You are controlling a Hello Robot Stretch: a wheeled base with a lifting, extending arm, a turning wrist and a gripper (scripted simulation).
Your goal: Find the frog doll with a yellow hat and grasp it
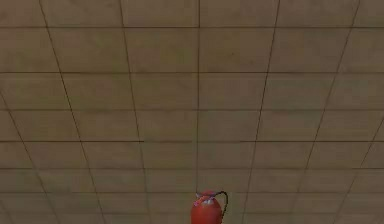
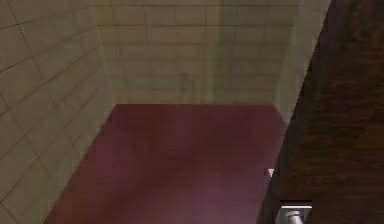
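In the forward view I face a brown tiled wall [image 1: 190, 90] at close range. Low against it, at the bottom edge, stands a red rounded thing [image 1: 206, 209] with a thin dark loop on its right side. It has no green or yellow on it.
The arm side view looks along a dark red floor [image 2: 180, 160] between pale tiled walls [image 2: 190, 50]. A dark brown wooden panel [image 2: 335, 130] runs up that view's right side. Beside its foot lies a small pale grey thing [image 2: 296, 212], and a tiny white speck [image 2: 268, 172] is above it.
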